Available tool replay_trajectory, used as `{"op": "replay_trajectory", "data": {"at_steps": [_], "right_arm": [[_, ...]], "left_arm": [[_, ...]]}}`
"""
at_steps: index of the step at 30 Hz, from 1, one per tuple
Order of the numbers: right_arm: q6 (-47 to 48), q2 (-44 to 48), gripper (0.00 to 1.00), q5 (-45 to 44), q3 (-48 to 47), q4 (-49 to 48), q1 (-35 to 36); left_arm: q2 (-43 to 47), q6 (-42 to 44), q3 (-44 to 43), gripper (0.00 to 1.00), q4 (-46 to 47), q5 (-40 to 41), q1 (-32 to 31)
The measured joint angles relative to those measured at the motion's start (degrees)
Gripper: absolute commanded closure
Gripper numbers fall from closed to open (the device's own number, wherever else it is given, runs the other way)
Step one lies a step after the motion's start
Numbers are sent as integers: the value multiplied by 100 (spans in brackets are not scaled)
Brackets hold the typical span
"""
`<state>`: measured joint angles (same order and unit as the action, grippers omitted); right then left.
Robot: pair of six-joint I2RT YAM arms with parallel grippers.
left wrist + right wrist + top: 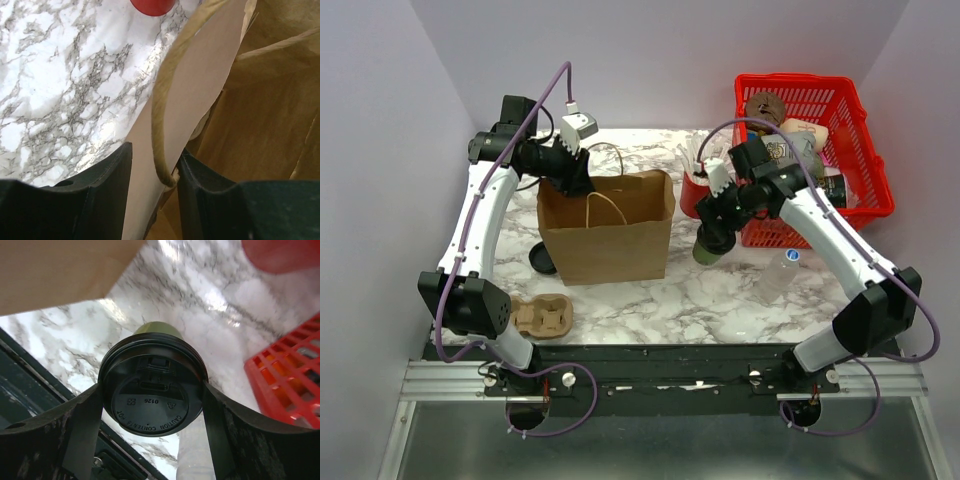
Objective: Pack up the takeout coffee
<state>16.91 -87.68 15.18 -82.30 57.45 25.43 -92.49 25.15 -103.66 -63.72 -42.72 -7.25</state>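
Coffee first, seen from overhead: the takeout coffee (708,254) is tilted between the brown paper bag (605,240) and the red basket (790,80), in the grasp of the right gripper (715,234). Whether its base rests on the marble table (720,300) or hangs just clear of it, I cannot tell from up here. The left gripper (570,180) sits at the bag's far left corner, at the open mouth.

From the left wrist, the two dark fingers (107,192) straddle the bag's upper wall, with the twisted handle cord (162,110) running between them. They sit loosely around the paper, one pad on each side, not yet pinching it.

From the right wrist, the black lid (152,400) fills the middle, a sliver of olive-green cup wall showing beyond it. Both fingers (85,425) press against the lid's edge from opposite sides, so the pincer is clamped on the cup at its top.

That seems the right place to hold it. A paper cup like this should be light and soft-walled, and a squeeze lower down would likely dent it, while the rolled rim under the lid is the stiffest band. The lid is only pressed on, I'd guess, so too hard a pinch could pop it. How full it is cannot be seen, so it is best held level.
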Motion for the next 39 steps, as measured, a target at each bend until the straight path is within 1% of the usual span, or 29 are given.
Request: {"op": "replay_trajectory", "data": {"at_steps": [3, 8, 10, 12, 17, 18, 19, 22, 25, 31, 35, 39], "right_arm": [[105, 136, 46, 201, -568, 149, 0], [210, 264, 46, 372, -1665, 369, 0], [262, 264, 46, 378, -2098, 420, 0], [313, 249, 47, 378, -2483, 546, 0], [520, 166, 47, 326, -3414, 726, 0], [568, 149, 47, 295, -3578, 739, 0], [619, 125, 47, 254, -3773, 745, 0], [730, 96, 48, 227, -4138, 737, 0], [826, 114, 51, 345, -4310, 675, 0], [1172, 289, 52, 905, -4142, 393, 107], [1565, 350, 54, 1255, -4103, 273, 437], [2070, 498, 56, 1311, -3818, 175, 973]], "left_arm": [[24, -37, 120, 57, 26, -66, 0], [35, -85, 157, 58, 98, -131, 0], [35, -101, 155, 65, 125, -168, 0], [33, -94, 129, 74, 116, -232, 0], [-118, 31, -157, 91, 9, -555, -4], [-157, 63, -214, 98, -20, -634, -4], [-208, 127, -275, 100, -79, -758, -4], [-273, 227, -317, 100, -251, -992, -7], [-299, 262, -317, 100, -361, -1132, -28], [-280, 243, -317, 100, -262, -1075, -120], [-192, 258, -334, 100, -72, -909, -269], [-22, 343, -348, 100, 83, -717, -417]]}}
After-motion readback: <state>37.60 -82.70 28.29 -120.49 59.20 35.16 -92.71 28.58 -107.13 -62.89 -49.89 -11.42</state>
